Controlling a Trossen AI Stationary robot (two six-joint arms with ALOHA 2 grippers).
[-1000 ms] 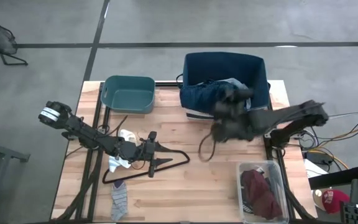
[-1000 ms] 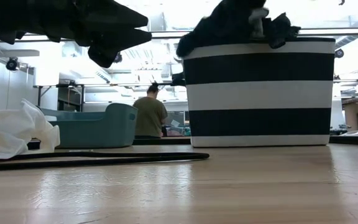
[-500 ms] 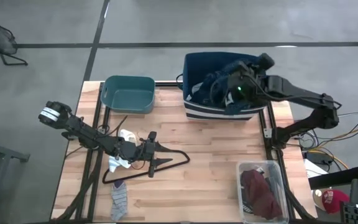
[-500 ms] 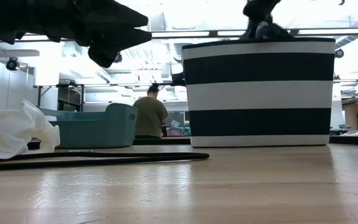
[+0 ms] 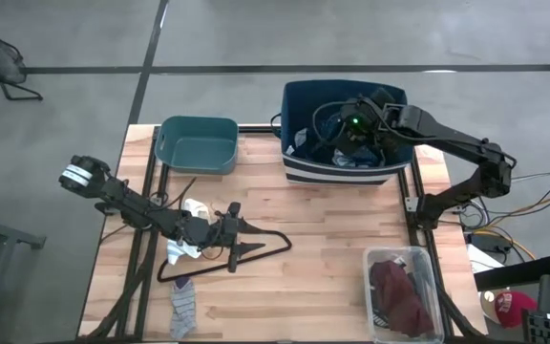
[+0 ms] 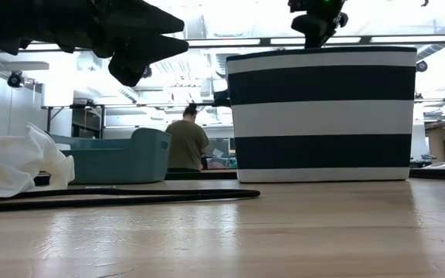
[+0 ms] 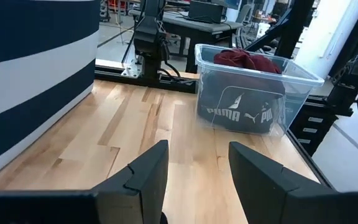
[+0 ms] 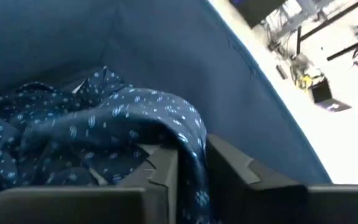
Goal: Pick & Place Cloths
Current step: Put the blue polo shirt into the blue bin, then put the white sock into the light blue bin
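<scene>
right claw (image 5: 344, 134) has come down into the navy-and-white striped fabric basket (image 5: 390, 105), fingers slightly parted astride the navy dotted top (image 8: 104, 118) lying inside. left claw (image 7: 194, 180) spread, idle.

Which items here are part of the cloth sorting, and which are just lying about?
Job: navy patterned top in striped basket; maroon piece in clear bin; white cloth; grey sock; right gripper.
Lying about: black hanger; teal tub.
</scene>
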